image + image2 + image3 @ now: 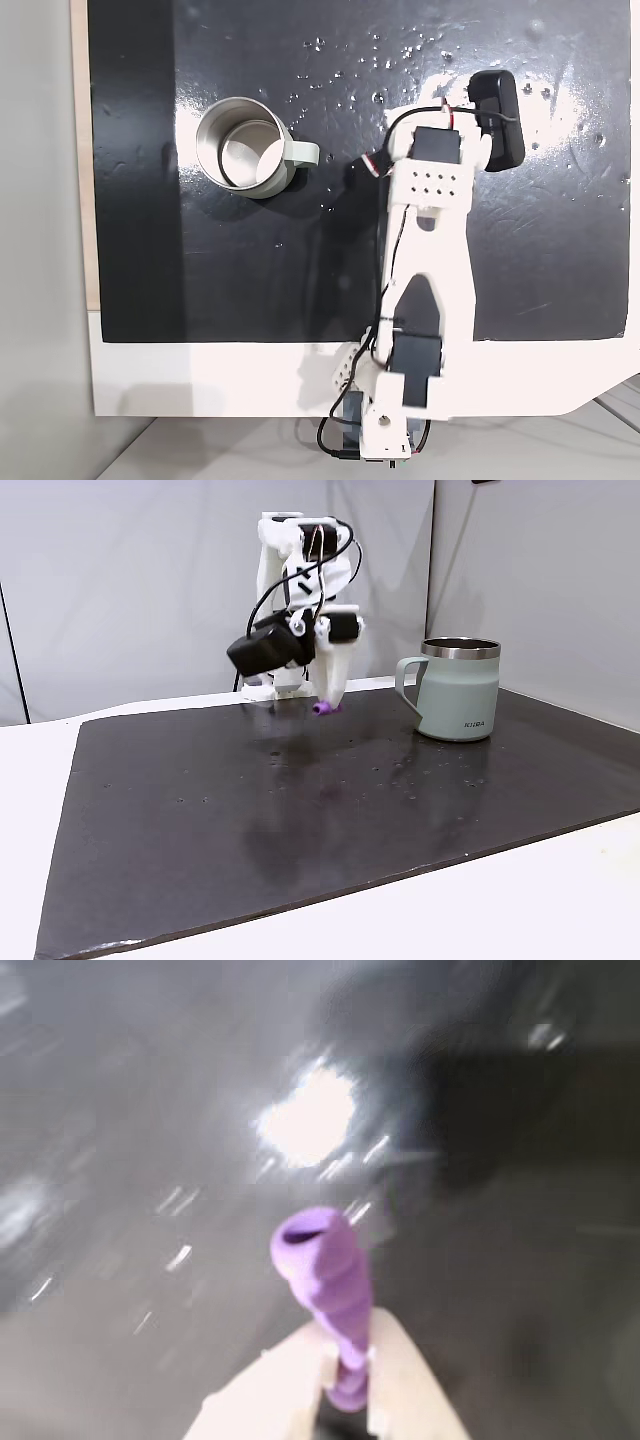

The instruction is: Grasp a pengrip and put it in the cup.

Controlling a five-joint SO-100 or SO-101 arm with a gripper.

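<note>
Purple and ribbed, the pengrip (325,1290) sits clamped in our gripper (345,1370) in the wrist view, its open end pointing away from the fingers and its lower end hidden between them; the background there is blurred. In a fixed view the pengrip (324,707) hangs at the gripper's (328,702) tip just above the dark mat (300,820) on the counter (560,900), well apart from the cup (458,690) and on its handle side. From above, the arm (430,250) hides the gripper; the cup (243,146) stands upright on the mat.
</note>
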